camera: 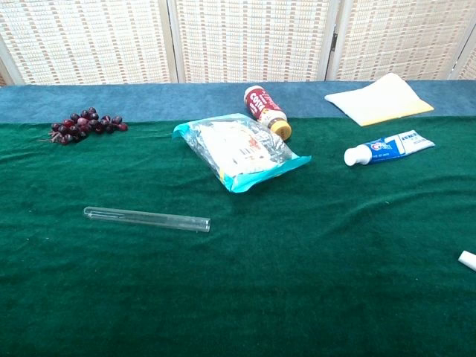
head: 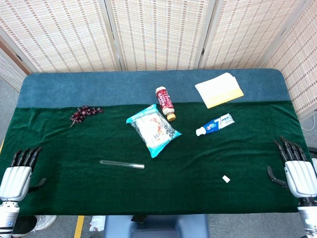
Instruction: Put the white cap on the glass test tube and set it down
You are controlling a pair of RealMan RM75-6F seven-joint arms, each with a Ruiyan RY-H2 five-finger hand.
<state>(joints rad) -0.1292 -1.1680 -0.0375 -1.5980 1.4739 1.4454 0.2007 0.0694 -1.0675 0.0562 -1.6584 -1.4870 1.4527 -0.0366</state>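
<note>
A clear glass test tube [head: 122, 164] [camera: 146, 219] lies flat on the green cloth, left of centre, uncapped. The small white cap [head: 226, 179] [camera: 467, 259] sits on the cloth toward the right front, far from the tube. My left hand [head: 19, 173] hovers over the table's left front edge, fingers straight and apart, holding nothing. At the right front edge my right hand [head: 296, 170] is likewise empty with its fingers spread. Neither hand shows in the chest view.
A blue-edged snack bag [head: 153, 128] lies mid-table, with a small red-labelled bottle [head: 165, 103] behind it. A toothpaste tube [head: 215, 124] and a yellow-white folded cloth [head: 219, 89] sit at the right back. Dark grapes [head: 85, 113] lie at the left back.
</note>
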